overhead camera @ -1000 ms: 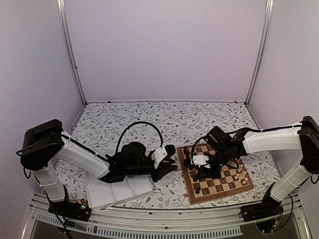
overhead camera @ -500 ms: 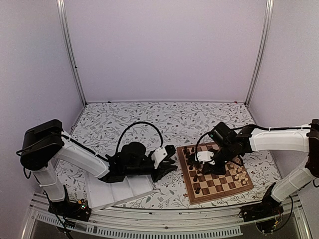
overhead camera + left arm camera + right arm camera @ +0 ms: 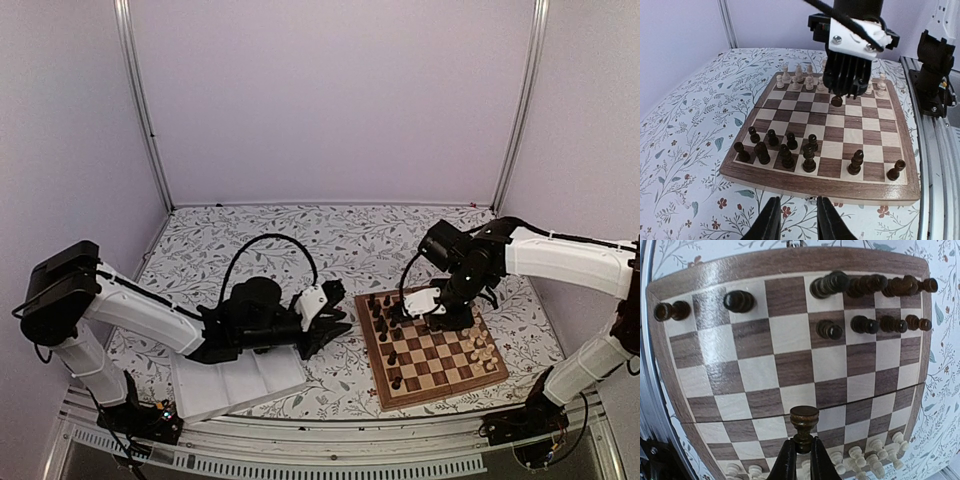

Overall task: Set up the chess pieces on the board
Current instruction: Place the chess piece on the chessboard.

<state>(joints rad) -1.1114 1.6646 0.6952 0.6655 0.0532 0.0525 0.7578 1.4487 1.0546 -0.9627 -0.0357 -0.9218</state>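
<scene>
I see a floral tabletop [image 3: 300,235] carrying a white ridged tray [image 3: 235,385] at the near left and the board [image 3: 440,393] at the near right. My left arm [image 3: 150,318] reaches over the tray's far edge; the left end effector [image 3: 796,210] is spread and empty, low over the tabletop just left of the board. The right end effector [image 3: 801,444] hangs above the board's middle, pinching a dark pawn [image 3: 804,426] (whether it touches a square, I cannot tell). The other dark chess pieces [image 3: 385,325] crowd the board's left side; the cream pieces [image 3: 480,350] line its right.
</scene>
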